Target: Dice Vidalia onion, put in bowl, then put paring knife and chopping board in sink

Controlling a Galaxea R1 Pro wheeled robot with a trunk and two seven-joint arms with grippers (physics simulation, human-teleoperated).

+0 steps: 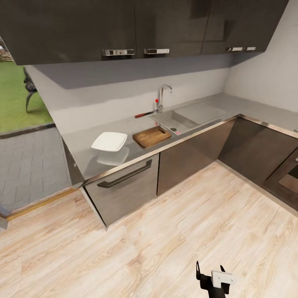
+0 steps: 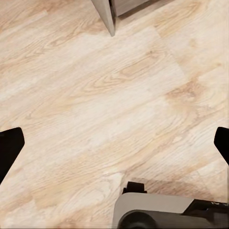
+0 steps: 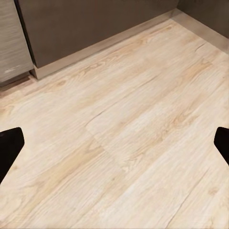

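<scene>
Both grippers, left (image 2: 114,143) and right (image 3: 114,143), gape wide over bare floor (image 3: 124,143), holding nothing. At frame centre, the board (image 1: 151,136) lies beside the sink (image 1: 176,120), long axis running left-right; the knife (image 1: 144,114) behind it likewise.

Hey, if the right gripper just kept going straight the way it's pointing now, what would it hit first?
Most likely the light wood-plank floor. In the right wrist view the right gripper has its jaws spread wide apart over bare boards, with nothing between them. The dark cabinet base sits further off, though depth is hard to judge.
</scene>
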